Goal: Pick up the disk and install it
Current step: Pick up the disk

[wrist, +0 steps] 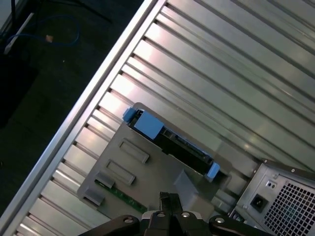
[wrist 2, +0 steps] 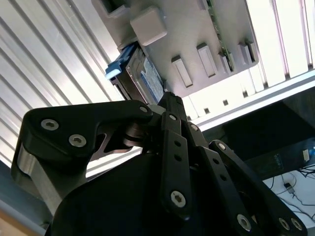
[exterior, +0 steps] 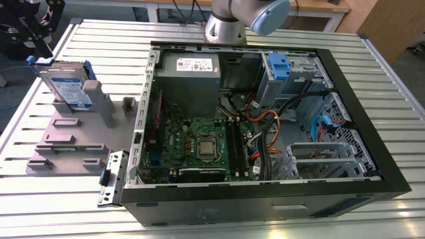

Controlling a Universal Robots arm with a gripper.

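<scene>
Disk (exterior: 66, 88) upright in holder (exterior: 69, 144) on worktop (exterior: 53, 199) — holder just beside computer case (exterior: 232, 206), at exterior view's left.

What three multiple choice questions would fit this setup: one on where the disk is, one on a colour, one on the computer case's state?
1. Where is the disk?
A. inside a drive bay
B. standing in the grey fixture, at the exterior view's left of the computer case
C. on the floor

2. What colour is the disk's carrier bracket?
A. red
B. green
C. blue

3. The computer case is:
A. open, motherboard exposed
B. closed by a side panel
C. upside down

Answers:
1 B: the disk stands on edge in the fixture, outside the case.
2 C: blue plastic frames the disk.
3 A: the case's inside is plainly in sight.
</scene>
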